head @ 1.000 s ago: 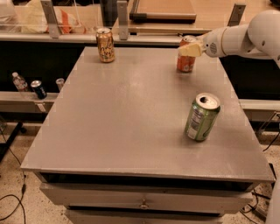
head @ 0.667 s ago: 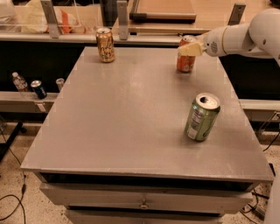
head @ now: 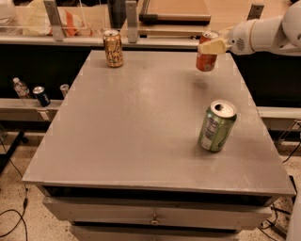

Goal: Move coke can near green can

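The coke can (head: 206, 56) is red-orange with a silver top and hangs a little above the table's far right part, with its shadow on the surface below. My gripper (head: 212, 46) comes in from the right on a white arm and is shut on the can's upper half. The green can (head: 216, 126) stands upright, slightly tilted in view, on the right side of the grey table (head: 131, 122), well in front of the coke can.
A gold-brown can (head: 113, 48) stands at the table's far left. Behind the table runs a counter with posts and a board (head: 176, 10). A bottle and small cans (head: 41, 95) sit on a low shelf at the left.
The coke can has risen off the table in my gripper and shifted slightly right. The green and gold-brown cans have not moved.
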Controlling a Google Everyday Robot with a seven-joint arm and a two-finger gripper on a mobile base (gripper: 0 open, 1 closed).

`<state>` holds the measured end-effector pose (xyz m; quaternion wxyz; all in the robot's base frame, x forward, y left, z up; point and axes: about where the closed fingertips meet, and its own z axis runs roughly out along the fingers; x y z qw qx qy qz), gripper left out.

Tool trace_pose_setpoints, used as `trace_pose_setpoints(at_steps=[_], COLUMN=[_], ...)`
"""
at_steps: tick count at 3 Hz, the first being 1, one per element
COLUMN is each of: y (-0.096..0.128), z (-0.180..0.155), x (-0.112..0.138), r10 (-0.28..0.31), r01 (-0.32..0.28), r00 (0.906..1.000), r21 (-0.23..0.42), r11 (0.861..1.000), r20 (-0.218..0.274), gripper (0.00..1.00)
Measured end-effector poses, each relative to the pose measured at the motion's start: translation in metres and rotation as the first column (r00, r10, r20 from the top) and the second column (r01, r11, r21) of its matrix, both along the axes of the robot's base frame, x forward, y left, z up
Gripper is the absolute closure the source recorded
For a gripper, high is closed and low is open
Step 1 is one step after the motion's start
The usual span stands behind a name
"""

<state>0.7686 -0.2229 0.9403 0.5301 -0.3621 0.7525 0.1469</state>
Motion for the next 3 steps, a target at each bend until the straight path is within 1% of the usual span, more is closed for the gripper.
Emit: trace_pose_setpoints(at_steps=[1,2,3], y=[-0.009,-0.015,-0.027], z=[0.01,0.012,0.01], x=[-0.011,-0.026,-0.046], r10=[0.03,0.088,0.163], r01=[-0.03,-0.088,-0.164], r00=[0.9995,0.9961,0.9864], r21=[-0.014,-0.03,-0.035], r11=[0.999,0.996,0.986], r20=[0.011,0.001,-0.018], gripper=[1.0,1.0,1.0])
